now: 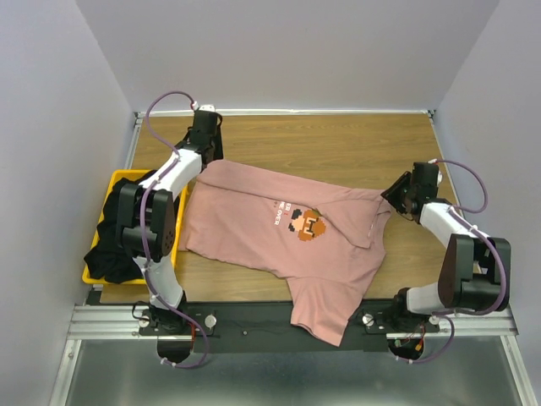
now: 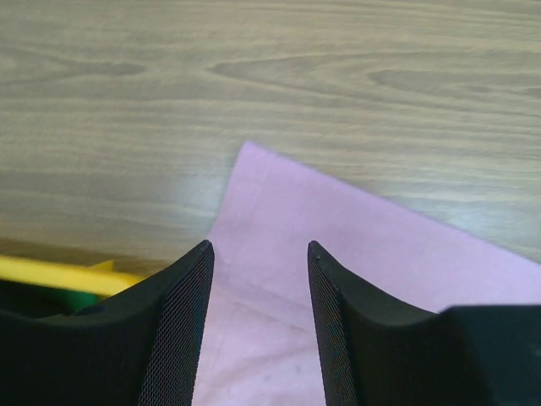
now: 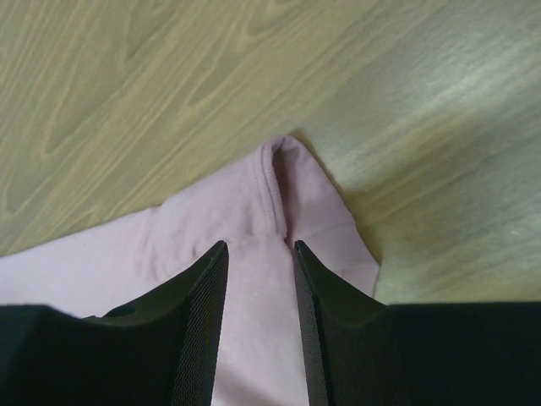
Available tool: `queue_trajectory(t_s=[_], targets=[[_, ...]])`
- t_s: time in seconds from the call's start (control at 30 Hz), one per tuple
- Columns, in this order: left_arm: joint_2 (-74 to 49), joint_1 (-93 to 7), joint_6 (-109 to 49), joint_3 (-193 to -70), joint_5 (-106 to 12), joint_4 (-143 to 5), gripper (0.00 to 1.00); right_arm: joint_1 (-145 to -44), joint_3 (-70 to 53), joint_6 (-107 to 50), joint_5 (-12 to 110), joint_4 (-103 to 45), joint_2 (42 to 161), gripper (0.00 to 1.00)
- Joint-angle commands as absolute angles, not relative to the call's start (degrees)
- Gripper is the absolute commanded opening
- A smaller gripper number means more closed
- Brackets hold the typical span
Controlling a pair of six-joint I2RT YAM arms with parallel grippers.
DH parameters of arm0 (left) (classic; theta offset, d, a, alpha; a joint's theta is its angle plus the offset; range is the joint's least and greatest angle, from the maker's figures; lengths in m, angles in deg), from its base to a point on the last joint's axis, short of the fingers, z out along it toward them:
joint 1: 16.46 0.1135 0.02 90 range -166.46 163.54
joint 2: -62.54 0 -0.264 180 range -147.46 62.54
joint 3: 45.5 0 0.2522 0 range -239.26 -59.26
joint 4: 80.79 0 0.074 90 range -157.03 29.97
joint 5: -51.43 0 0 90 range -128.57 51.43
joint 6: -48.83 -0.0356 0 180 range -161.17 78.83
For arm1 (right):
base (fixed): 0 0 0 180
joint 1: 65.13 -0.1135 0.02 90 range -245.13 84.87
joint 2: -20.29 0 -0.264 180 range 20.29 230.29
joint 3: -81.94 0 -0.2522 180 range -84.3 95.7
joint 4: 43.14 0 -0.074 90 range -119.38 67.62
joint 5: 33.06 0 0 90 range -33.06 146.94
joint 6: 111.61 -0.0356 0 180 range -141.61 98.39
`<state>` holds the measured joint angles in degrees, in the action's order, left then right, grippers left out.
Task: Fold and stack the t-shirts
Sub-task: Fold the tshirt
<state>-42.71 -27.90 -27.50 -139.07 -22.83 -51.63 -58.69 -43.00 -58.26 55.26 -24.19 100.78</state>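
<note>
A dusty-pink t-shirt (image 1: 245, 222) lies spread on the wooden table, its pixel-art face (image 1: 306, 224) showing. One part hangs over the near edge. My left gripper (image 1: 206, 161) is at the shirt's far left corner. In the left wrist view this gripper (image 2: 260, 247) is open, with the pink cloth (image 2: 363, 254) flat below the gap. My right gripper (image 1: 391, 197) is at the shirt's right end. In the right wrist view it (image 3: 259, 245) is open astride a seamed fold of the pink cloth (image 3: 203, 222). A black t-shirt (image 1: 112, 247) lies bunched in the basket.
A yellow plastic basket (image 1: 121, 176) stands at the table's left edge; its rim (image 2: 51, 272) shows beside my left fingers. Bare wood lies beyond the shirt toward the back wall. Grey walls close in on three sides.
</note>
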Motion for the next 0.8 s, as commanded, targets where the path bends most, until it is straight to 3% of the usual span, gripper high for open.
queue_trajectory(t_s=[0.0,0.33,0.77], targets=[[-46.9,-29.0,-27.9,-141.3,-25.6,-52.1,0.55,-58.2,-44.0,-58.7,50.9,-28.6,101.8,0.44],[-55.1,-29.0,-27.5,-144.4,-30.3,-51.7,0.51,-57.2,-46.2,-57.0,50.2,-33.7,104.1,0.41],[-57.3,-28.9,-27.6,-144.6,-29.6,-50.9,0.51,-55.3,-50.7,-57.8,40.3,-46.1,109.4,0.40]])
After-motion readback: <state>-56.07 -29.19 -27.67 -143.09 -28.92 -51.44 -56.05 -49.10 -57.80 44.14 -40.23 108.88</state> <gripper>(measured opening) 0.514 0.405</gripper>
